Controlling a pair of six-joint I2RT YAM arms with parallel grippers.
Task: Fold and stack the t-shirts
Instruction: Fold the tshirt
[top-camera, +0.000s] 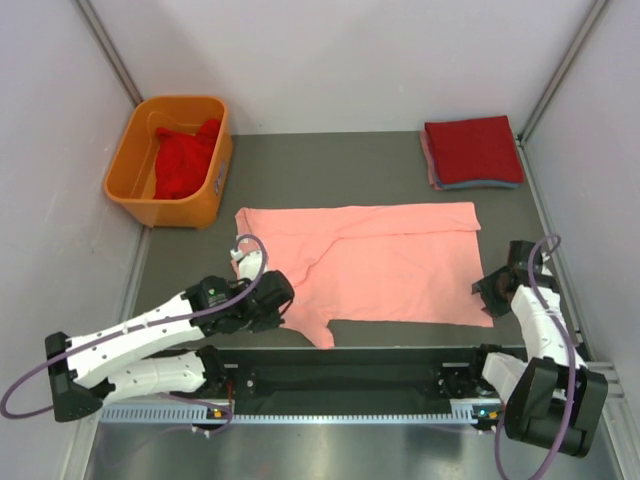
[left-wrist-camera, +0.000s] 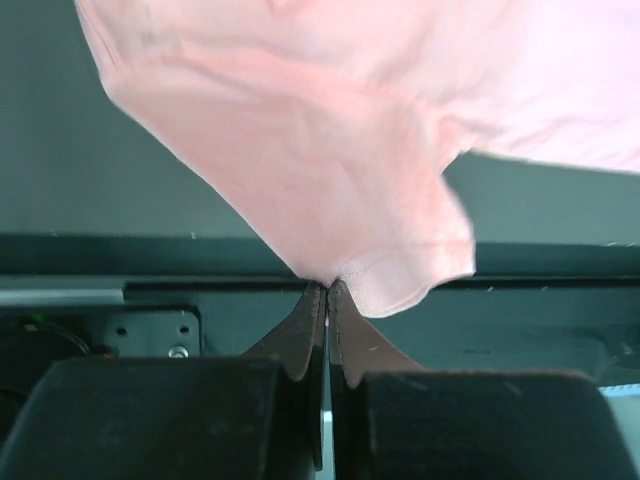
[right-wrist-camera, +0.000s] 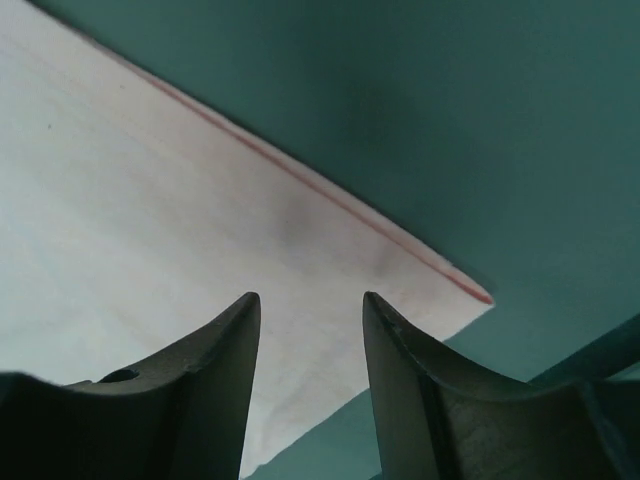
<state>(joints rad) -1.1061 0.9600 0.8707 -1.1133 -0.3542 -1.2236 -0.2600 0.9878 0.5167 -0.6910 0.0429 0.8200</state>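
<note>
Left gripper (left-wrist-camera: 327, 292) clamped on salmon-pink t-shirt (top-camera: 390, 262) sleeve edge; right gripper (right-wrist-camera: 311, 305) jaws apart over near-right corner.

On desk (top-camera: 300, 170), spread t-shirt (top-camera: 380, 262) lying central; tub (top-camera: 175, 212) sitting far left, crumpled t-shirt (top-camera: 185, 160) lying inside; folded stack (top-camera: 472, 150) sitting far right.

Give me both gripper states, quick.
Left gripper: shut on the pink t-shirt, by the sleeve.
Right gripper: open, over the shirt's corner, holding nothing.
</note>
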